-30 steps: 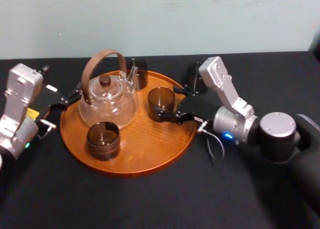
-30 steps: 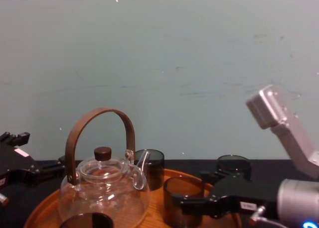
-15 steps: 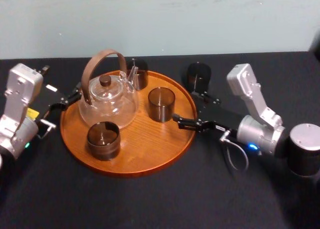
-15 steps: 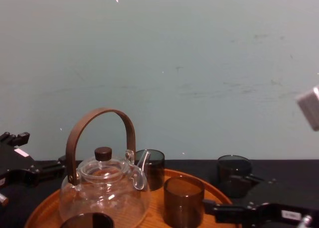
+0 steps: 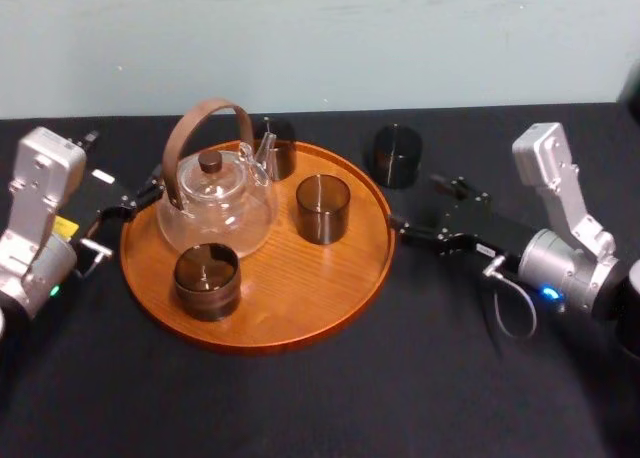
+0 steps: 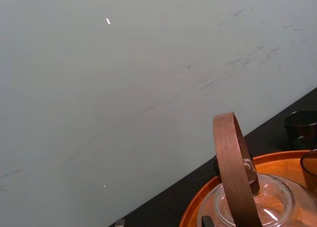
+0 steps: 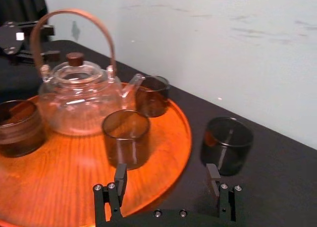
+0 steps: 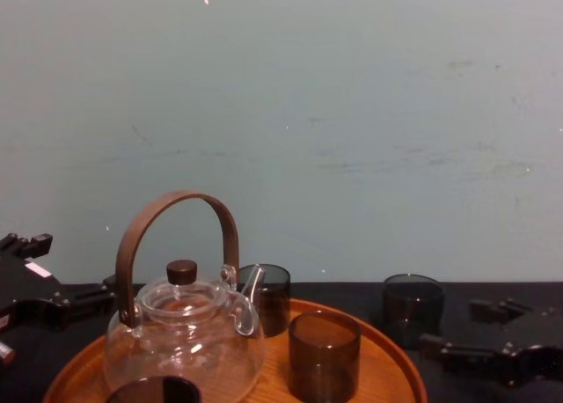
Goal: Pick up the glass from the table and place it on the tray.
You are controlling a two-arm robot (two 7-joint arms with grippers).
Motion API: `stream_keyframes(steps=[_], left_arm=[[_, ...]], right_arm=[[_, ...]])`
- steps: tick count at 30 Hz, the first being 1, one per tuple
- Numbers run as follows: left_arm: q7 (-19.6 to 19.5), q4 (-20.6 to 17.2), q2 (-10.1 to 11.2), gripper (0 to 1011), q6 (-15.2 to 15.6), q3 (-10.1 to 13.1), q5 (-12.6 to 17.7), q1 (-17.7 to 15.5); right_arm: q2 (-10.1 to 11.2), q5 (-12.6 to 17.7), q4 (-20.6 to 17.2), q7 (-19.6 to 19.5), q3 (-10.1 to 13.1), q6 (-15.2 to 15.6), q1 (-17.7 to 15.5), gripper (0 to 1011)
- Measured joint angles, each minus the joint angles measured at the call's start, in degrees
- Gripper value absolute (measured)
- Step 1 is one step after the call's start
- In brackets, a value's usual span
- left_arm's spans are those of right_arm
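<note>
**While one glass waits off the tray, the right jaws stand open and empty**

Seen from the head, the right gripper [image 5: 420, 205] lies low over the flat black matte table [image 5: 300, 398], jaws spread with nothing between them. The dark smoky cylindrical glass [image 5: 397, 155] stands on the table beyond the jaws, apart from both. The large round orange-brown wooden tray [image 5: 300, 288] begins just past the nearer jaw's tip. It carries a clear glass teapot [image 5: 215, 216] with a curved brown handle and three more dark glasses. The left gripper [image 5: 125, 208] is parked on the tray's far side from the jaws.

In the left wrist view, the glass [image 6: 301, 130] stands beyond the tray [image 6: 198, 214].

From the right wrist, the glass [image 7: 228, 143] stands ahead of one jaw and slightly outside the gap. The tray's rim [image 7: 184, 133] lies ahead in the gap itself.

From the chest, the right gripper [image 8: 457, 328] sits low, and the glass [image 8: 413, 304] stands upright beyond its jaw tips.

The step in hand looks like the approach. Next, the jaws need shifting sideways until the glass centres in the gap. Then they advance, close on its wall and lift it over the low rim onto bare wood.
</note>
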Motion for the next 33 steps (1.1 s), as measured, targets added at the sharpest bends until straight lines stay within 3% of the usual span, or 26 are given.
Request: stream_keyframes(steps=[15,33], left_arm=[[0.0,0.0,0.0,1001,0.0,0.0,0.0,0.0],[0.0,0.0,0.0,1002,0.0,0.0,0.0,0.0]], right_arm=[[-0.9,0.7,4.7,-2.3,2.5,0.4,2.7,1002],[-5.0,-1.3,14.1,-1.3,0.7,0.7,10.0,1002]])
